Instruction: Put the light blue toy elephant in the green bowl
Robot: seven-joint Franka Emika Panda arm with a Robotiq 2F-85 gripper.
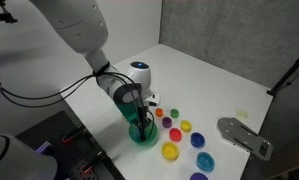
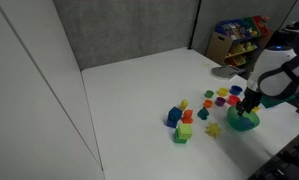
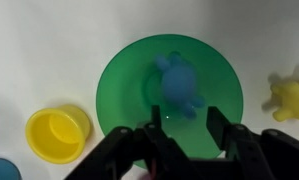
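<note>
The light blue toy elephant (image 3: 177,88) lies inside the green bowl (image 3: 124,85) in the wrist view, a little past my fingertips. My gripper (image 3: 185,118) is open and empty, hovering right over the bowl with nothing between the fingers. In both exterior views the gripper (image 1: 142,118) (image 2: 251,104) hangs directly above the green bowl (image 1: 144,137) (image 2: 243,123).
A yellow bowl (image 3: 57,133) sits beside the green bowl, a yellow toy (image 3: 291,97) on the opposite side. Several small coloured bowls and toys (image 1: 184,135) lie nearby. Stacked blocks (image 2: 181,120) stand on the white table. A grey object (image 1: 244,137) lies near the table edge.
</note>
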